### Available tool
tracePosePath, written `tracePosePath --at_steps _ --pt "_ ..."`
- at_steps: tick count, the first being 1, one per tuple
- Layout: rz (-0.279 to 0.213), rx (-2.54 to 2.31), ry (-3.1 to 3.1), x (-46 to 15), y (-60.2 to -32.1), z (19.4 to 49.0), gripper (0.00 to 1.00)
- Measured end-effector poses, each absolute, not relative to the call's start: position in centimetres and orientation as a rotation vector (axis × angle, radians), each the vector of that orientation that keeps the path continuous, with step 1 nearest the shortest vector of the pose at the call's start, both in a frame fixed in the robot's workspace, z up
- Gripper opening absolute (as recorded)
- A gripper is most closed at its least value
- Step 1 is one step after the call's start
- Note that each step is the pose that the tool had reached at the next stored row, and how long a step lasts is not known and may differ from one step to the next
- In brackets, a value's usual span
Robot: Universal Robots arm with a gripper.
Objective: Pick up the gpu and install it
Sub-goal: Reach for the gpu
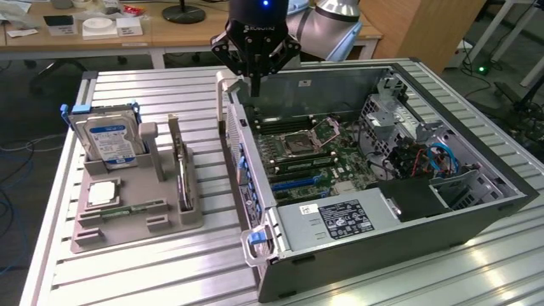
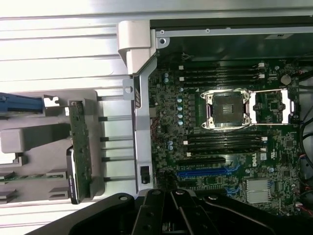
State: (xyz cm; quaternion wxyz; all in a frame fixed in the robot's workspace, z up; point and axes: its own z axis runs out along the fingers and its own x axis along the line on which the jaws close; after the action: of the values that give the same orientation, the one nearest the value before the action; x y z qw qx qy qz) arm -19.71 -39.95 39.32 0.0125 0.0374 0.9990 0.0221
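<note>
The gpu (image 1: 180,171) is a thin dark card with a silvery bracket, standing on edge in a slot of the grey holder tray (image 1: 191,220), at the exterior view's left of the computer case. In the wrist view the gpu (image 2: 78,147) shows edge-on beside the case wall. My gripper (image 1: 253,84) hangs above the left part of the open case, over the motherboard's near-wall side and well away from the gpu. Its fingers are shut with nothing between them. In the wrist view my gripper (image 2: 168,208) sits over the board by the blue slot (image 2: 203,172).
The open computer case (image 1: 476,213) holds the motherboard (image 1: 306,153), an empty processor socket (image 2: 226,108) and a power supply (image 1: 340,220). The tray also carries a hard drive (image 1: 109,141), a processor chip (image 1: 100,193) and a green memory stick (image 1: 132,209). A raised latch bar (image 2: 133,44) stands on the case wall.
</note>
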Motion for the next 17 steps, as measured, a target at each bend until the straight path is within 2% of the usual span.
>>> tracePosePath --at_steps 17 --pt "0.069 0.117 3.114 -20.69 -39.97 39.33 0.11"
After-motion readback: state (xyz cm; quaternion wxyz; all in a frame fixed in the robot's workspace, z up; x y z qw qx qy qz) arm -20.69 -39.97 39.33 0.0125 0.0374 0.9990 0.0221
